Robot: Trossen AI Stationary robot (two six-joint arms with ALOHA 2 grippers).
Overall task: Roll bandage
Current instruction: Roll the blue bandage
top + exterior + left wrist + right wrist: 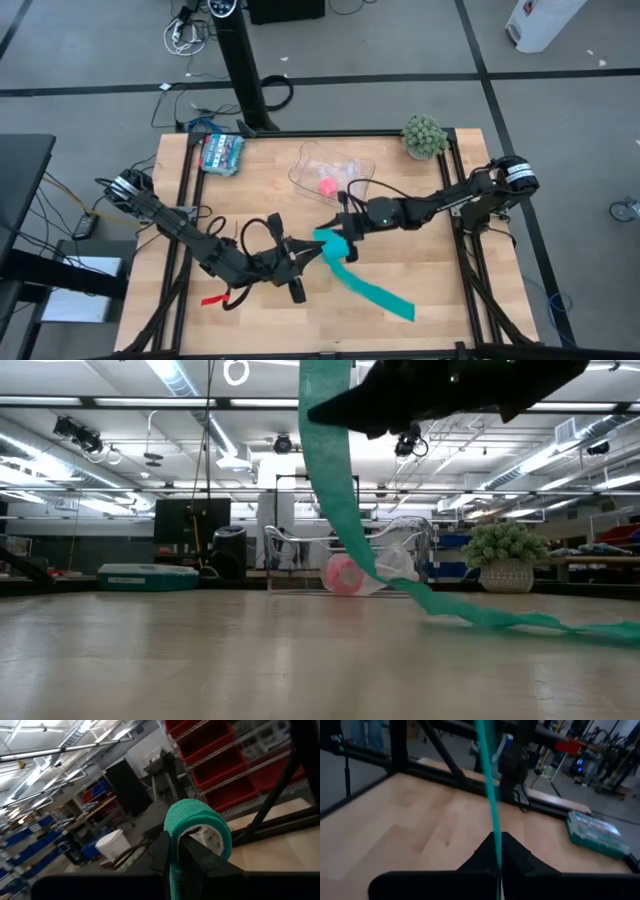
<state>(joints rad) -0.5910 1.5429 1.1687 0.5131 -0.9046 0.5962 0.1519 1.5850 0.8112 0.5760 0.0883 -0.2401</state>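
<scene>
Teal bandage (338, 510) hanging from dark arm overhead, trailing across table (200, 660), pink roll (343, 573) behind

Table (420, 240): pale wood top in a dark frame.
Clear container (312, 158): near the far edge, with a pink block (327, 186) inside it.
Teal packet (222, 153): flat, at the far left corner.
Potted plant (424, 135): far right corner.
Red strip (213, 299): near left side.

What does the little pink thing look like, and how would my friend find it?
Start at the wooden table and go to its far edge, beside the spiky green plant. A clear plastic container lies there, with the pink block inside. It is the only pink thing; everything nearby is green or see-through.
</scene>
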